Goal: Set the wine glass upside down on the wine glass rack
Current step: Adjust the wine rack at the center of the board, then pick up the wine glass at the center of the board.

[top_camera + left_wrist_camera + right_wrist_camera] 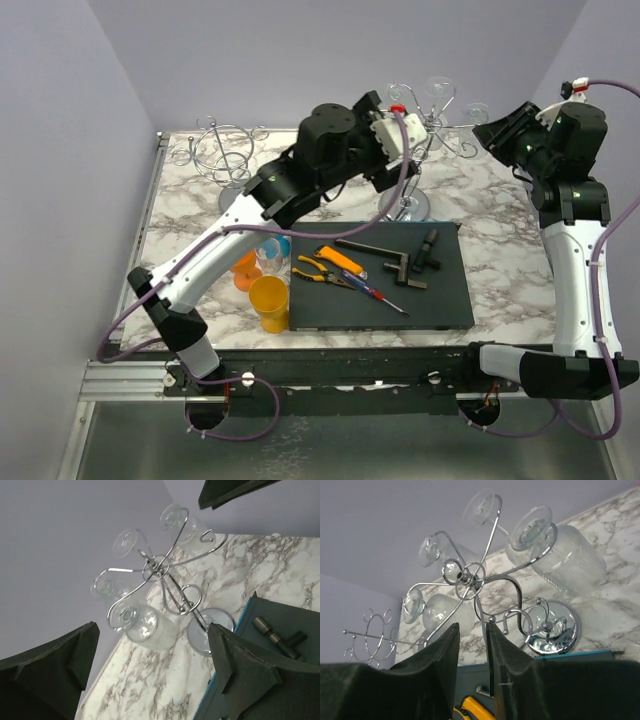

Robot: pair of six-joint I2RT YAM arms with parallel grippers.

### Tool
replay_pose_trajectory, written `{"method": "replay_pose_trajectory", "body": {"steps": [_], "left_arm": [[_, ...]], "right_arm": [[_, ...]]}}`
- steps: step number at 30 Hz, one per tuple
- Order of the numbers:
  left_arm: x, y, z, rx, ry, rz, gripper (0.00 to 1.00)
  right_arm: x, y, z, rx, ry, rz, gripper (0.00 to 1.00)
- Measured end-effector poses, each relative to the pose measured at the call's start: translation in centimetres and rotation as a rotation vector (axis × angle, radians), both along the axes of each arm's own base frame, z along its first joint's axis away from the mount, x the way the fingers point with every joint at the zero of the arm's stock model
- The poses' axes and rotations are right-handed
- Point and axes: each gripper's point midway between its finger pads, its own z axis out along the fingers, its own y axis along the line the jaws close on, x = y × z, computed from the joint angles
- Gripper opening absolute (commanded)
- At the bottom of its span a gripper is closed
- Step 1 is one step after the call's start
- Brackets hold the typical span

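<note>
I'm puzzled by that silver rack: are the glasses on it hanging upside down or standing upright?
Upside down: the wine glasses hang by their feet from the rack, bowls pointing down.

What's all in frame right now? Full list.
table: 1, marble, under everything
mat: 1, dark, table front centre
loaded rack: 1, chrome, back centre
wine glasses: 4, clear, hanging upside down on it
empty rack: 1, chrome, back left
cups: 4, yellow, orange, clear, blue, left of mat
pliers: 1, yellow handles, mat left
utility knife: 1, orange, mat left
screwdriver: 1, red handle, mat centre
wrenches: 2, black, mat centre-right
left gripper: 1, black, open wide, facing loaded rack
right gripper: 1, black, slightly open, empty
</note>
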Motion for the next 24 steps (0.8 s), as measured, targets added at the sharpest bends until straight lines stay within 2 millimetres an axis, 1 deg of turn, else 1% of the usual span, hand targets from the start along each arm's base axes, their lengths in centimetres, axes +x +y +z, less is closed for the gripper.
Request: {"method": "replay_pose_trajectory", "body": {"steps": [5,7,8,10,12,13,14,16,17,18,19,20,21,22,23,24], "left_arm": [[-0.9,5.4,2.2,-0.089,0.081,0.076,0.99],[-1.0,7.6,3.0,-0.117,0.105,0.112,0.99],[-1.0,8.3,3.3,-0.127,0.112,0.125,0.99],[-0.9,10.4,3.7,-0.143,0.133,0.162,0.99],[-0.8,11.9,3.7,-0.145,0.152,0.194,0.99],[-0.7,13.1,3.6,-0.144,0.166,0.222,0.99],[-0.5,13.8,3.5,-0.143,0.176,0.24,0.99],[0.3,16.2,3.1,-0.144,0.21,0.298,0.99],[0.9,17.6,2.9,-0.146,0.225,0.336,0.99],[1.5,19.2,2.7,-0.149,0.24,0.374,0.99],[2.2,21.1,2.3,-0.155,0.261,0.42,0.99],[2.9,23.4,1.9,-0.162,0.281,0.475,0.99],[3.5,25.8,1.6,-0.172,0.299,0.535,0.99],[3.8,27.3,1.4,-0.178,0.311,0.57,0.99],[4.3,30.1,1.0,-0.196,0.329,0.635,0.99],[4.4,31.4,0.7,-0.204,0.344,0.665,0.99]], "right_arm": [[-0.4,-0.3,3.1,-0.023,-0.07,-0.015,0.35],[-0.6,-0.4,4.1,-0.028,-0.091,-0.02,0.4],[-0.7,-0.4,4.5,-0.032,-0.097,-0.02,0.42],[-1.0,-0.4,5.2,-0.036,-0.108,-0.019,0.5],[-1.3,-0.4,5.9,-0.043,-0.123,-0.016,0.57],[-1.5,-0.3,6.3,-0.045,-0.131,-0.008,0.6],[-1.7,0.0,6.8,-0.048,-0.139,0.003,0.62],[-2.0,1.2,7.7,-0.052,-0.159,0.036,0.67],[-2.2,2.5,8.2,-0.057,-0.167,0.066,0.68],[-2.4,4.4,8.6,-0.062,-0.172,0.111,0.69],[-2.7,6.9,9.0,-0.071,-0.18,0.167,0.7],[-3.0,10.0,9.3,-0.082,-0.185,0.234,0.71],[-3.2,12.6,9.5,-0.094,-0.19,0.289,0.71],[-3.5,15.2,9.3,-0.11,-0.186,0.337,0.71],[-3.7,17.6,8.8,-0.131,-0.176,0.375,0.71],[-4.0,20.0,8.0,-0.156,-0.159,0.412,0.71]]}}
